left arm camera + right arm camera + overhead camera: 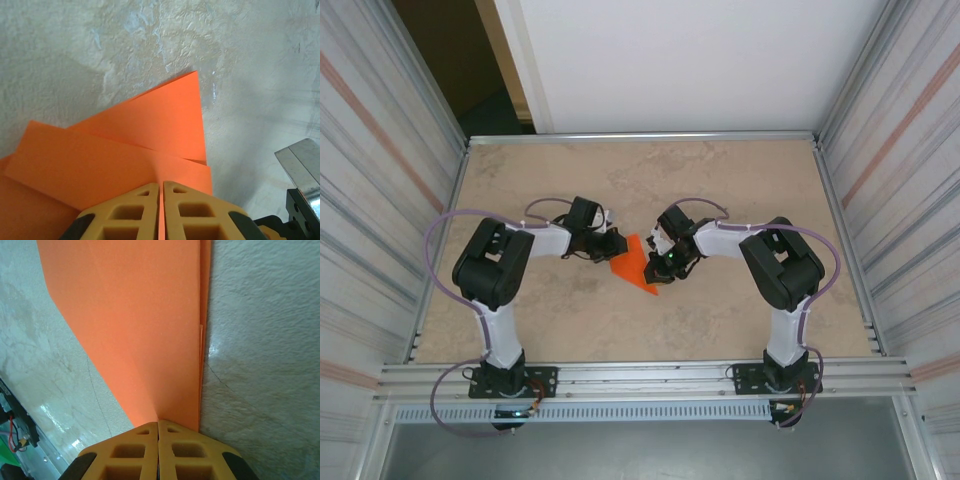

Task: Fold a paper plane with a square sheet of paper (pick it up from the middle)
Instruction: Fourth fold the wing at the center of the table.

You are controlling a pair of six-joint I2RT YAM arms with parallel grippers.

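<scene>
Touching folded orange paper (pixel 634 264) with left gripper (pixel 161 186), slightly open over its layered edge; pressing on opposite side with right gripper (pixel 158 423), closed. Sitting over middle of table (pixel 740 180), between both grippers.

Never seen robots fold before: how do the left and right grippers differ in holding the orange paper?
The left gripper is over the orange paper's left side, the right gripper presses on its right. Ahead of the left gripper lie overlapping folded layers ending in a point; ahead of the right gripper, one smooth face. Only the right is shut on the paper.
</scene>
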